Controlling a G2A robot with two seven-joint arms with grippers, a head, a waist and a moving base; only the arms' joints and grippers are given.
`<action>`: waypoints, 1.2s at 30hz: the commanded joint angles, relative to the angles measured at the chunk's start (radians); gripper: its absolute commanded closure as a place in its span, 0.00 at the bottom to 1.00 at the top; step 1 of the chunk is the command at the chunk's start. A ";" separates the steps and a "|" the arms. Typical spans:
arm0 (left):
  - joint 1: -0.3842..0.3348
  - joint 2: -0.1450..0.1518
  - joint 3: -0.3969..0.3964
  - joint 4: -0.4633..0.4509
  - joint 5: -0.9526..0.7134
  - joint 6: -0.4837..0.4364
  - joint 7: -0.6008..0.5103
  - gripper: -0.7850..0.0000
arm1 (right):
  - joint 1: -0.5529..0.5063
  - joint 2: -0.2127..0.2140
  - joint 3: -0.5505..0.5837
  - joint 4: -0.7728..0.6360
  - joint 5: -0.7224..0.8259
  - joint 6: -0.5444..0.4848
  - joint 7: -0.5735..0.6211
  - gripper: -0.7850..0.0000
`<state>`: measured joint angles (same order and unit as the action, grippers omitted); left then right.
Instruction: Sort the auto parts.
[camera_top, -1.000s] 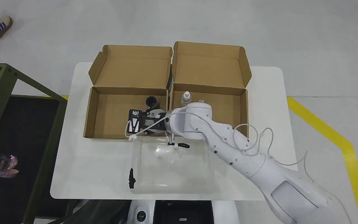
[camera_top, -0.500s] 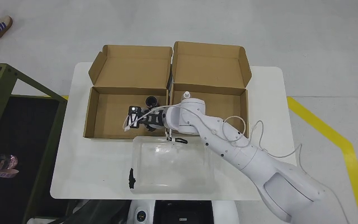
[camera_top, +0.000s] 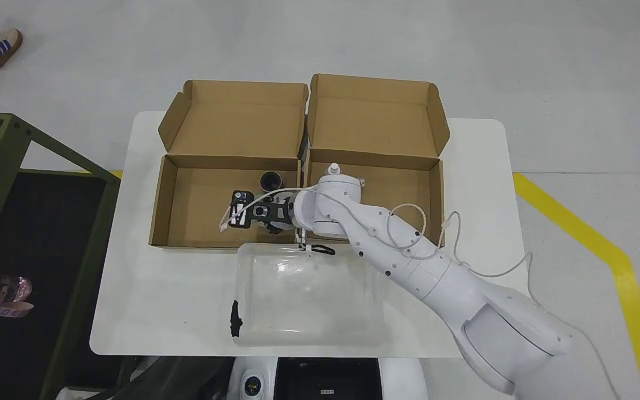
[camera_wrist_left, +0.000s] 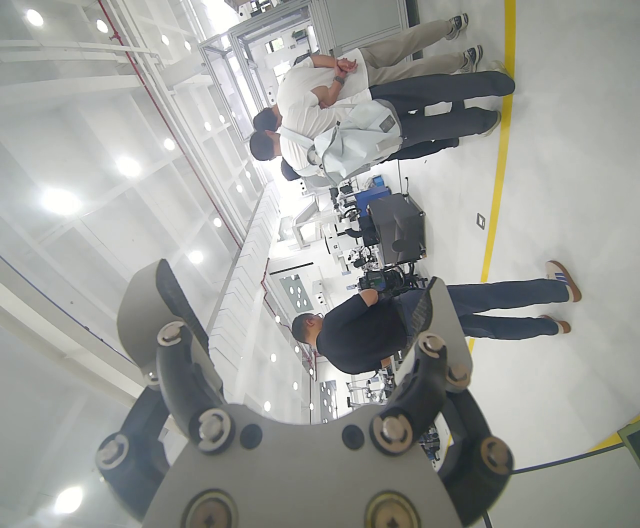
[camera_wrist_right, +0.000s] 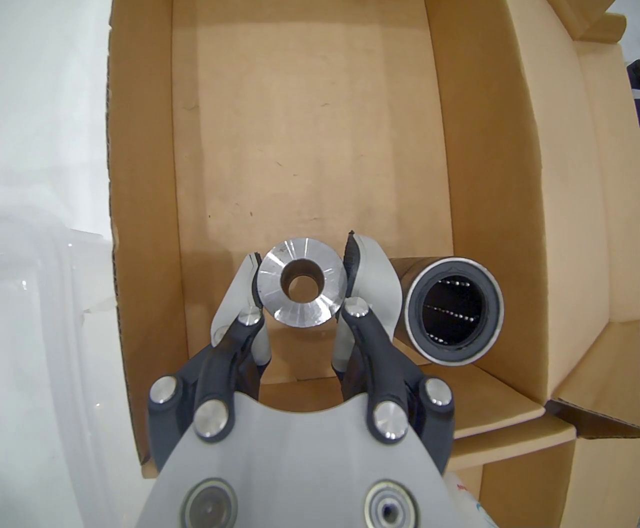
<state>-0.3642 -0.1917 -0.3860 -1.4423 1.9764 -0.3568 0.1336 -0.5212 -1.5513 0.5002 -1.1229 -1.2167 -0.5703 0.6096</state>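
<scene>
1. Your right hand (camera_wrist_right: 302, 260) is clamping both fingers on a silver metal ring (camera_wrist_right: 300, 316), gripping it by its round sides. It is hanging inside the left cardboard box (camera_wrist_right: 310, 150) with the ring's bored face turned to the wrist camera.
2. The fingers are touching a smooth curved wall along a narrow strip only, so the grip is likely a weak one. Any jolt risks the ring rolling out of the pads and dropping early.
3. A black-lined bearing sleeve (camera_wrist_right: 454, 311) is lying just beside one finger of the right hand, near the box corner. If you open the hand here, that finger will probably be swinging into the sleeve and nudging it. The freed ring could also be knocking against it.
4. How high the ring is hanging above the box floor is hard to judge from either view. A release may therefore be a drop, not a set-down, and a round part could be rolling off towards a wall.
5. In the top view the right arm is hanging over the clear plastic bin (camera_top: 310, 295) on the table (camera_top: 480, 150). Pulling back low risks catching the bin's rim or the box's front wall.
6. Your left hand (camera_wrist_left: 295, 290) is standing wide open, holding nothing and pointing off into the room, so it is posing no risk to the parts.
</scene>
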 joint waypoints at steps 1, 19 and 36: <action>0.000 0.000 0.000 0.000 0.000 0.000 0.000 0.00 | 0.002 -0.004 -0.002 0.009 -0.004 -0.001 0.008 1.00; 0.000 0.000 0.000 0.000 0.000 0.000 0.000 0.00 | -0.003 -0.029 0.006 0.043 -0.031 -0.022 0.041 0.74; 0.000 0.000 0.000 0.000 0.000 0.000 0.000 0.00 | -0.029 -0.022 0.056 -0.068 -0.041 -0.061 0.072 0.55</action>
<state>-0.3642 -0.1917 -0.3860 -1.4423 1.9764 -0.3568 0.1336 -0.5488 -1.5742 0.5534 -1.1785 -1.2570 -0.6289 0.6818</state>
